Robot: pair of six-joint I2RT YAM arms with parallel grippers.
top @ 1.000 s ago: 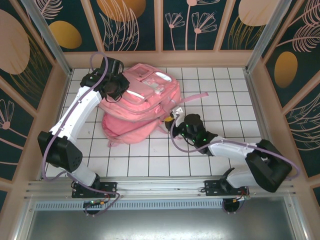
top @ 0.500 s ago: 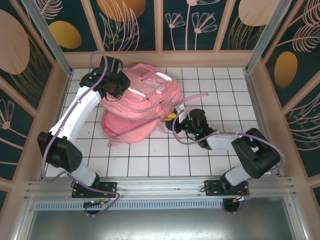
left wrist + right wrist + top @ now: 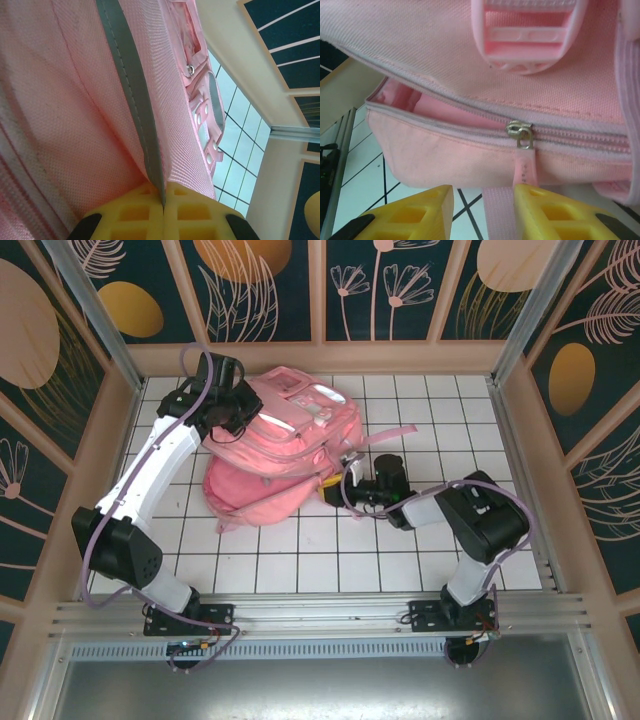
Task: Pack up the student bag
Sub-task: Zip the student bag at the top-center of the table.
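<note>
The student bag [image 3: 275,455] lies on the tiled counter [image 3: 430,420], left of centre, w/ its front pockets facing up. The left gripper [image 3: 163,212] is at the bag's far-left side. Its yellow fingers [image 3: 130,215] are pressed together and pinch a fold of pink fabric along the grey stripe [image 3: 131,95]. The right gripper [image 3: 483,200] sits low at the bag's right edge, fingers spread, just under the zipper pull [image 3: 520,134]. The pink tab hangs at the tip of the right-hand finger, not gripped. Left of the pull the zipper is open. A pink buckle [image 3: 527,35] is above it.

Bright, even overhead light, soft shadows, white glare on the student bag [image 3: 290,440].
</note>
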